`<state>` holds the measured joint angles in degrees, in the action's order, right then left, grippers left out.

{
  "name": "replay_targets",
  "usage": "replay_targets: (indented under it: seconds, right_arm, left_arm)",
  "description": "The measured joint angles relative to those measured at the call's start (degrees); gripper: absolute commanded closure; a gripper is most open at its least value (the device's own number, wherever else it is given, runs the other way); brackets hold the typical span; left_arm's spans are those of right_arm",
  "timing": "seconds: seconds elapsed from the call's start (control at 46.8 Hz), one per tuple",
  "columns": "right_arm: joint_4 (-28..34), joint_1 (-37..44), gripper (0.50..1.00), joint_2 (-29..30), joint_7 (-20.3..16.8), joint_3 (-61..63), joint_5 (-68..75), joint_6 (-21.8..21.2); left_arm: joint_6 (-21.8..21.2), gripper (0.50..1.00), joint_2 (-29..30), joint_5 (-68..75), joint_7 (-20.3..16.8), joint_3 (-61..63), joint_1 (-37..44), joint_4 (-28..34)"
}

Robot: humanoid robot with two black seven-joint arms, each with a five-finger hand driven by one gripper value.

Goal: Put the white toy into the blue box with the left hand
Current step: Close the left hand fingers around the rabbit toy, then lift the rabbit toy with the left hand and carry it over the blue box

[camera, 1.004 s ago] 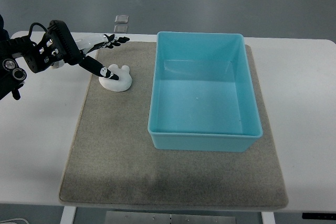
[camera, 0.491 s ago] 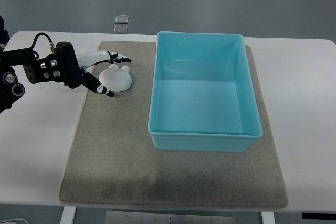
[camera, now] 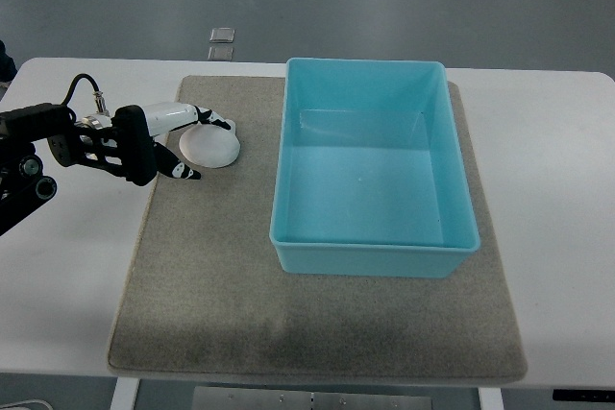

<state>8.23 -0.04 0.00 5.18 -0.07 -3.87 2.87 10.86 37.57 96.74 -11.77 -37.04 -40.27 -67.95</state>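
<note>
On grey mat (camera: 211,285), left hand (camera: 183,141) fingers (camera: 213,121) spread around white toy (camera: 210,147), not gripping, blue box (camera: 375,254) alongside, no readable writing.

Bare mat (camera: 221,266) is lying open between the white toy (camera: 209,147) and the blue box (camera: 371,166), leaving room to pass. The box's near-left wall is standing in the way of a level path; its interior is lying open from above.

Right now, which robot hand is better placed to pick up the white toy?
Left. The left robot hand is already at the white toy on the mat, fingers around its near side. No right arm is in view.
</note>
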Motion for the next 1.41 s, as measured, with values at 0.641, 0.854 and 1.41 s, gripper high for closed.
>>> replay_targets:
  seconds: [0.641,0.854,1.41]
  right_arm:
    - [-0.03,0.03,0.564,0.0,0.0,0.0,0.0,0.0]
    - [-0.03,-0.01,0.564,0.0,0.0,0.04,0.0,0.01]
    - [0.0,-0.01,0.564,0.0,0.0,0.0,0.0,0.0]
  left_arm:
    - [-3.0,1.0,-0.94,2.37,2.73,-0.08,-0.61,0.54]
    - [-4.62,1.0,-0.72,2.06,2.75,-0.85,-2.22,-0.06]
    - [-3.84,1.0,-4.97,1.18,2.6,-0.54,-13.5,-6.32]
